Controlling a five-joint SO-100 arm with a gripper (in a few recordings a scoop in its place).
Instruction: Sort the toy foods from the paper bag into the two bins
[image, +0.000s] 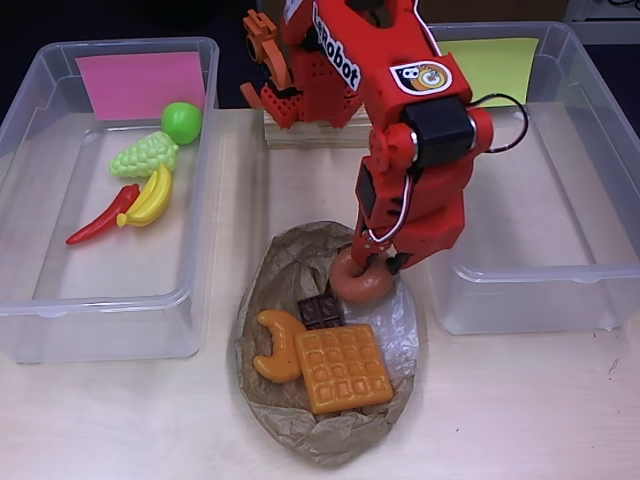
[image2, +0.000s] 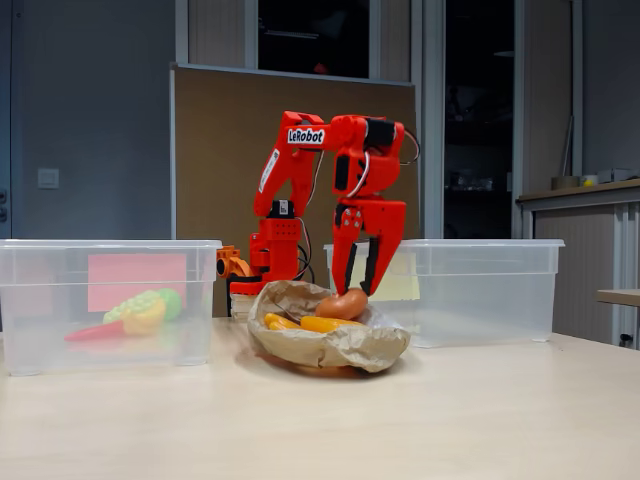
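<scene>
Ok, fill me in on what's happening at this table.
A red robot arm is sorting toy food out of a paper bag into two clear bins. Its gripper is down at the donut on the bag, fingers either side of it; whether it grips yet is unclear. The croissant, chocolate square and waffle lie on the bag. The pink-note bin holds the apple, grapes, bananas and chili. The yellow-note bin holds no toys.
</scene>
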